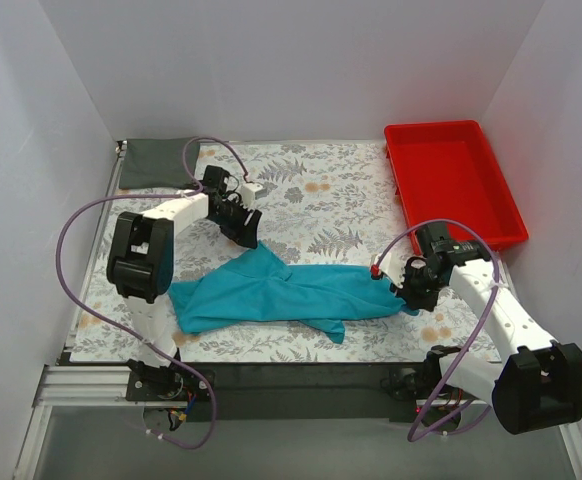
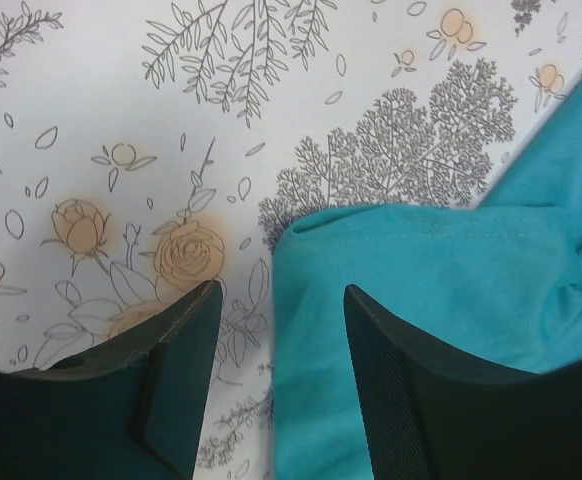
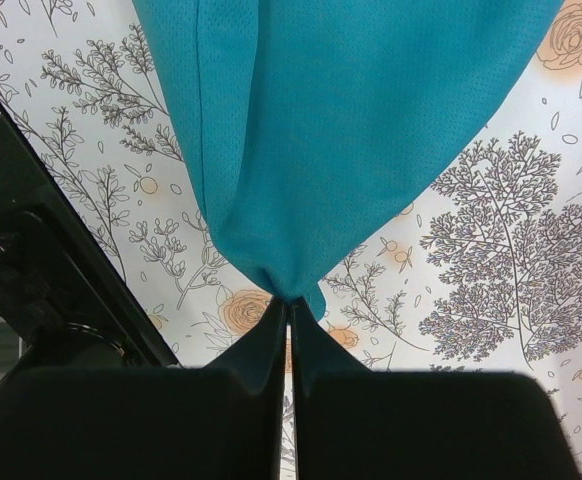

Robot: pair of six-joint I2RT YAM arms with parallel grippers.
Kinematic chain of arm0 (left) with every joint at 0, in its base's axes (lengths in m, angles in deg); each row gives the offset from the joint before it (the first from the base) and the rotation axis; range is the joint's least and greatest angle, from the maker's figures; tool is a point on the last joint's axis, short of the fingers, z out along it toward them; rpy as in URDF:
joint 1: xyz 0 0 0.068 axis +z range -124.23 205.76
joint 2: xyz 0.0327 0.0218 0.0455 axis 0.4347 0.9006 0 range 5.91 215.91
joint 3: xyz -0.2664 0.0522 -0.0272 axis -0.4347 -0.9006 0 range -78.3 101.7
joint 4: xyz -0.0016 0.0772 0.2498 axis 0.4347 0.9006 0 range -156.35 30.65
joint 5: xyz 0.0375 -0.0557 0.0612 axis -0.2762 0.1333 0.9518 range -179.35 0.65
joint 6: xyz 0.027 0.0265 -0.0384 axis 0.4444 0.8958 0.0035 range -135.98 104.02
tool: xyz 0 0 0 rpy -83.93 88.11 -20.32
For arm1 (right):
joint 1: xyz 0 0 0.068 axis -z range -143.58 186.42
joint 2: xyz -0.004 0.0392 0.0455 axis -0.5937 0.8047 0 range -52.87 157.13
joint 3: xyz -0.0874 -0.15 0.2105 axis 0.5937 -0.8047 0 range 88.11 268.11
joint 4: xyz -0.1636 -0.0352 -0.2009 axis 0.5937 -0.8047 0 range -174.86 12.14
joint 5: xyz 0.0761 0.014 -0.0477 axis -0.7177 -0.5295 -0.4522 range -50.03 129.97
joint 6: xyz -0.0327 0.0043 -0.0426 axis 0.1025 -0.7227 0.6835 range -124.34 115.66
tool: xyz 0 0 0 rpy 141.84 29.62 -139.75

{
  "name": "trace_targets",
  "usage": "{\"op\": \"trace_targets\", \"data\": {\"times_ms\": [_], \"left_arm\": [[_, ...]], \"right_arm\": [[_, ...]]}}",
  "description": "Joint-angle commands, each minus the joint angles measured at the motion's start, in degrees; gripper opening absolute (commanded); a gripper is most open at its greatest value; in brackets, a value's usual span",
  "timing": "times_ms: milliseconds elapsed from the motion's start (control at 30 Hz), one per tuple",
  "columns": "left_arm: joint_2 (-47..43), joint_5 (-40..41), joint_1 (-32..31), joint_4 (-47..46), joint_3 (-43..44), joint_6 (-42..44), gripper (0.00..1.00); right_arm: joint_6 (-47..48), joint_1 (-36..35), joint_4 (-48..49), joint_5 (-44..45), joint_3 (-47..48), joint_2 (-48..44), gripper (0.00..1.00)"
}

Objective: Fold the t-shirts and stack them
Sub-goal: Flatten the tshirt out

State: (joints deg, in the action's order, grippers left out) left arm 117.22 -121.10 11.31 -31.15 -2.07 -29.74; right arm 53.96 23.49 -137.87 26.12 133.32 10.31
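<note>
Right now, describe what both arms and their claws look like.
The left arm and right arm both have white links with bulky black joint housings. A purple cable loops along each. The left claw and right claw have matte black, wedge-shaped fingers; the left one's inner face looks finely textured.

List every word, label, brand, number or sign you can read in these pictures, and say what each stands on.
No text can be read in any view.
The teal shirt, dark grey shirt and red tray are plain.
The floral table cloth shows only flowers and leaves.
The left arm and right arm bear no legible marking.
</note>
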Motion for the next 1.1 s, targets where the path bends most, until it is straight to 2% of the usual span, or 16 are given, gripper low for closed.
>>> {"op": "trace_targets", "data": {"times_ms": [0, 200, 467, 500, 700, 733, 833, 867, 933, 1067], "left_arm": [[0.22, -1.03, -0.83, -2.24, 3.75, 0.57, 0.50], [4.00, -5.69, -0.92, -0.22, 5.16, 0.66, 0.50], [5.68, -6.92, -2.15, -0.21, 2.62, 0.75, 0.46], [5.59, -7.10, -2.15, -0.22, 2.18, 0.84, 0.38], [4.01, -8.24, -2.24, 1.71, -1.16, 2.51, 0.24], [3.75, -8.07, -2.24, 1.63, -1.60, 2.51, 0.17], [2.34, -7.10, -1.28, 0.40, -2.05, 0.93, 0.07], [1.12, -7.10, -0.40, -0.13, -1.87, -0.38, 0.00], [-0.03, -7.10, 3.01, -0.22, 0.05, -1.35, 0.00], [-0.39, -6.05, 10.31, 5.47, 5.77, 0.57, 0.00]], "right_arm": [[2.17, -0.34, -0.99, -0.22, 2.34, 0.37, 0.01], [2.52, -0.26, -0.90, 0.05, 1.99, 0.37, 0.01], [2.52, -0.34, -0.99, 0.49, 2.69, 0.63, 0.01], [2.52, -0.26, -0.90, 0.49, 2.69, 0.81, 0.01], [2.69, -0.26, -0.81, 0.14, 3.57, 1.42, 0.01], [2.69, -0.34, -0.90, -0.21, 3.74, 2.03, 0.01], [2.69, -0.26, -0.64, -1.26, 5.15, 3.52, 0.01], [2.52, -0.34, -0.46, -1.53, 5.59, 4.14, 0.01], [2.25, -0.52, -0.02, -2.58, 7.51, 6.15, 0.01], [1.38, -0.96, 1.81, -4.17, 12.34, 11.25, 0.01]]}}
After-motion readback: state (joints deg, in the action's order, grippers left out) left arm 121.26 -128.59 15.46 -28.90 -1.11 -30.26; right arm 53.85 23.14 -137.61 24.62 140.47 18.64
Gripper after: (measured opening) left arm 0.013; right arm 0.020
